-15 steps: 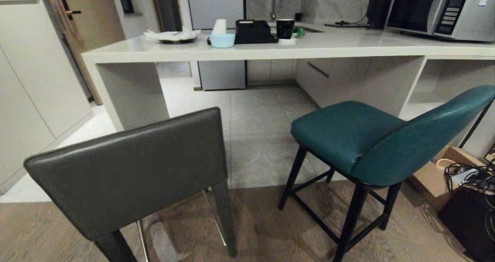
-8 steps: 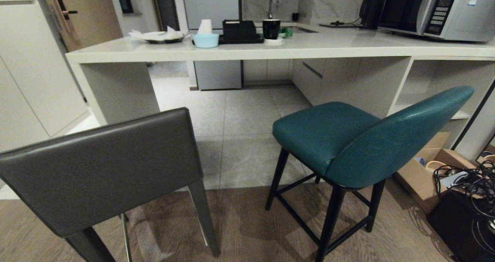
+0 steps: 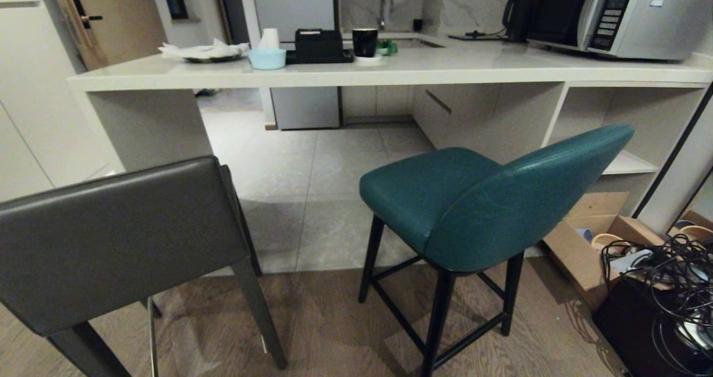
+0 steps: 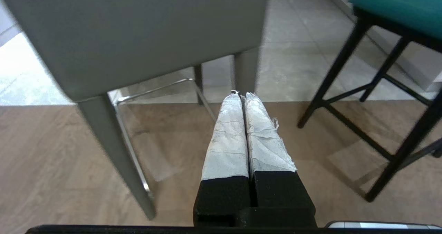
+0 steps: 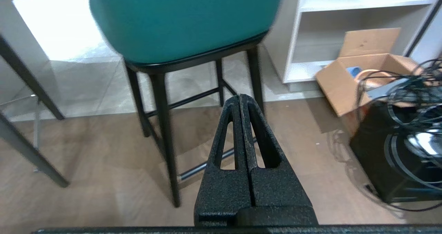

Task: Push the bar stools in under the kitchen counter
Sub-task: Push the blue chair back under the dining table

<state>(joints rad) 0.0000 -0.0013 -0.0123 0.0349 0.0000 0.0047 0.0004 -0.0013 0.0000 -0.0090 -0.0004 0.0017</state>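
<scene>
Bar stools, two in number, stand on the wood-plank floor in front of the long cream-white stone desk (image 3: pixel 390 71), both well clear of its overhang and not yet pushed in. The boxy dark grey leather stool (image 3: pixel 122 243) is nearest on the robot's left, its flat back facing the robot; the teal leather stool with curved back and thin black legs (image 3: pixel 479 199) stands to its right, turned at an angle so that its seat points toward the open bay under the desk. No arm appears in the head view. The left pincer (image 4: pixel 241 96) is clenched on nothing and hangs low behind the grey stool, apart from it; the right pincer (image 5: pixel 240 97) is likewise clenched and empty, low behind the teal stool's legs, not touching them. The step in hand is judged to be the approach, with no push begun. The next move calls for squaring up behind one stool, setting a closed pincer against its back, and driving it straight toward the bay; the teal stool probably needs turning first.
</scene>
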